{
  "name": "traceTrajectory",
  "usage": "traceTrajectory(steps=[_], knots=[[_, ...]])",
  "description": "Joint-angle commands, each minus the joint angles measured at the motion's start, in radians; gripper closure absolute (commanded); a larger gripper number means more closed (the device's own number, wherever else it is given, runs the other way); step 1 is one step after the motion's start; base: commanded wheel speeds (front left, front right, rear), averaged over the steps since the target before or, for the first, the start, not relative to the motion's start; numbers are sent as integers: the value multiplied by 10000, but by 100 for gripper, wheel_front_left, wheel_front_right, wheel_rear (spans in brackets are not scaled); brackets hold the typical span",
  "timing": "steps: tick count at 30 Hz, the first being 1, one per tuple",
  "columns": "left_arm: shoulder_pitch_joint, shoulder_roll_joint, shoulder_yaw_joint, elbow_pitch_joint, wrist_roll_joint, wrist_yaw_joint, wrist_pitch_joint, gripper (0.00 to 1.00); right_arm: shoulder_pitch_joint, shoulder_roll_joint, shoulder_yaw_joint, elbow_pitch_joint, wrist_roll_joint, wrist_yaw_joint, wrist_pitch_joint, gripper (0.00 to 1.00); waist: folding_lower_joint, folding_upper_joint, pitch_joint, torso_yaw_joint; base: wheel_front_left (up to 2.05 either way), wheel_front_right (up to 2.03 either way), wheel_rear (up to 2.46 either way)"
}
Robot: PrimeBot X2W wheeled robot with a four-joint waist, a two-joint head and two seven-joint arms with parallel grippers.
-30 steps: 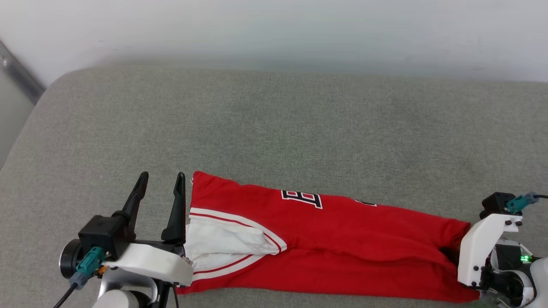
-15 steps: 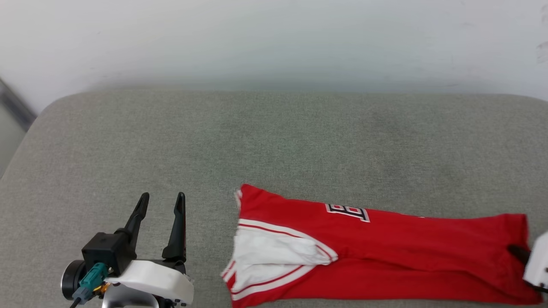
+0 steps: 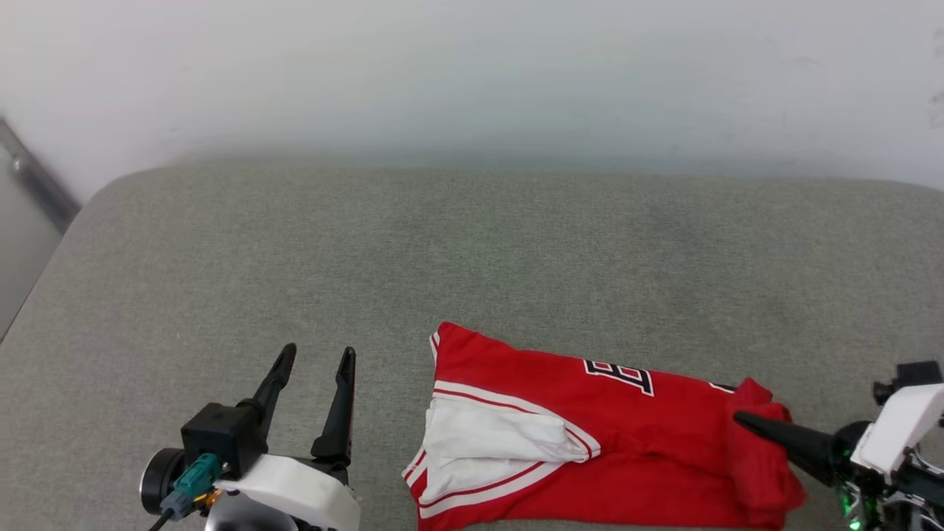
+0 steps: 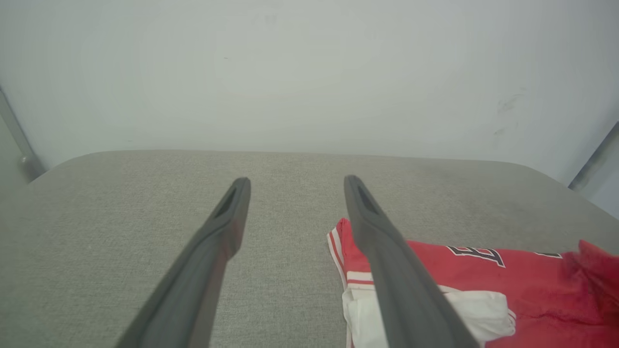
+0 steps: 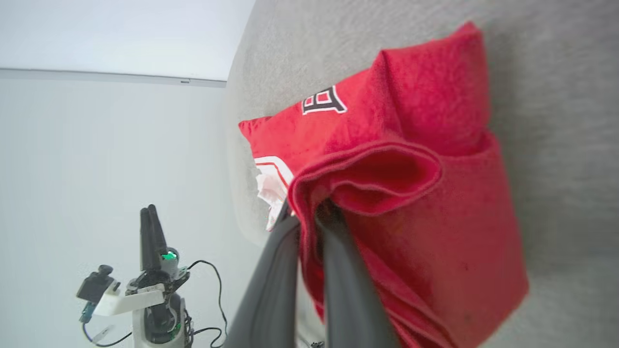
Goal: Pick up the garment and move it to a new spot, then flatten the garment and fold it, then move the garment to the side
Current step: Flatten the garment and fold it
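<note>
On grey cushion (image 3: 472,243), garment (image 3: 649,435) edge pinched in right end effector (image 3: 741,419).

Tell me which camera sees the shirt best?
Head view: the garment shows nearly whole. Left wrist view catches its sleeve end; right wrist view, the bunched end in the right end effector.

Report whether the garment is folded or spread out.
Folded. The garment lies as a narrow band on the cushion; the right tool holds one end doubled back over it.
</note>
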Motion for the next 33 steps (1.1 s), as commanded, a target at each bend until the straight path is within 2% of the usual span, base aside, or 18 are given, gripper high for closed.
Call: traceTrajectory(steps=[1,6,11,16,19,20,22,23,29,33], knots=[[-182,-36,-48,41,65,-54,40,0,-193,90,233,249,633,0,84,100,0,0,39,152,0,0,0],[-543,-92,-349,181,135,-287,127,0,-568,72,1979,1275,2717,0,-462,100,0,0,171,570,0,0,0],[-856,-204,-519,333,165,-453,64,0,-1058,74,4209,1715,4222,0,-1810,100,0,0,403,978,0,0,0],[-1134,-405,-597,541,89,-584,-110,0,-1538,67,6323,2052,4636,0,-3431,100,0,0,711,1380,0,0,0],[-1252,-491,-607,688,29,-635,-204,0,-1831,65,7161,2286,4694,2,-4406,100,0,0,898,1592,0,0,0],[-1290,-520,-607,736,13,-648,-236,0,-1931,66,7352,2329,4611,2,-4800,86,0,0,958,1647,0,0,0],[-1399,-563,-598,853,11,-694,-300,0,-1986,68,7674,2434,4712,2,-5388,19,0,0,1047,1758,0,0,0],[-1432,-573,-583,908,4,-690,-345,0,-2014,71,7831,2489,4741,2,-5615,0,0,0,1067,1784,0,0,0],[-1406,-562,-528,1186,-87,-680,-493,0,-2269,50,8614,2662,4331,2,-6200,0,0,0,992,1651,0,0,0],[-1220,-498,-482,1258,-134,-608,-524,0,-2472,-416,9112,2023,3580,2,-6828,0,0,0,819,1395,0,0,0]])
